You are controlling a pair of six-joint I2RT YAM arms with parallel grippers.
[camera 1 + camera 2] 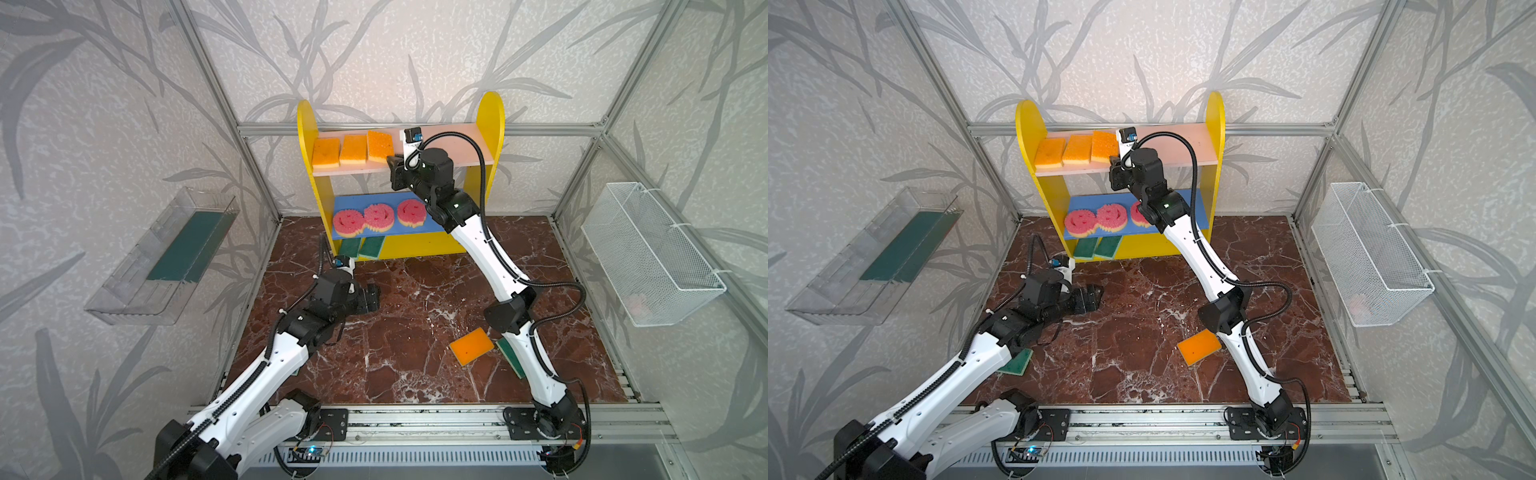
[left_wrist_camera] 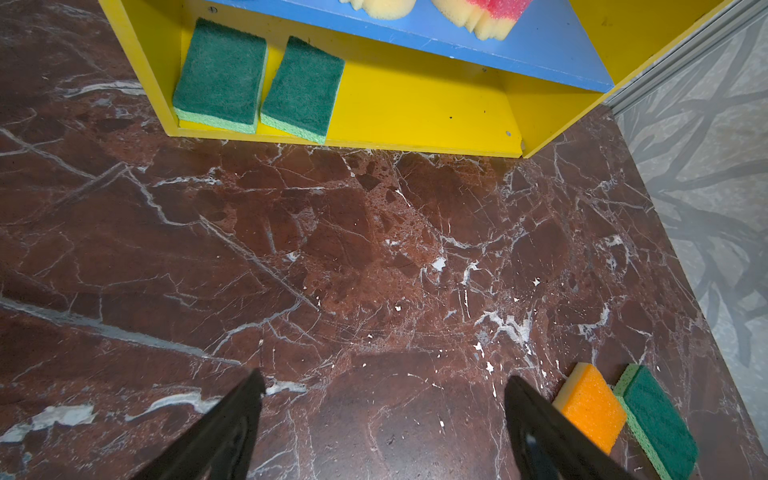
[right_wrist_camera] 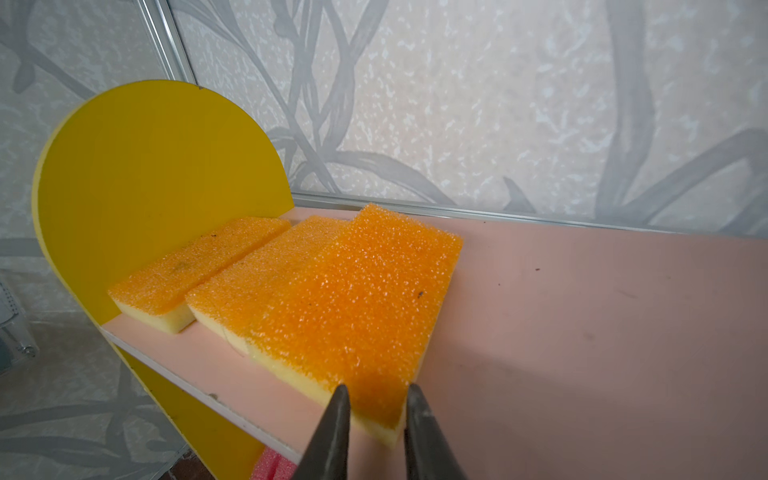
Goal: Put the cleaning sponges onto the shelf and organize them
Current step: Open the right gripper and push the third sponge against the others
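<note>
Near bench [image 2: 374, 249] edge: green sponge [image 1: 1019, 361] half hidden under left arm [image 1: 976, 359]. Loose orange sponge [image 1: 471, 345]; beside it second green sponge [image 1: 508, 353], part-covered by right arm [image 1: 536, 365]. Left gripper [image 2: 384, 384] jaws spread wide, nothing held, above bare bench. Shelf [image 1: 490, 112] at far edge: two green sponges [image 2: 220, 75] on base, three pink sponges [image 1: 348, 222] on blue board, three orange sponges [image 3: 266, 270] on pink board. Right gripper [image 3: 377, 388] jaws nearly closed at tilted third one's end; grip unclear.
</note>
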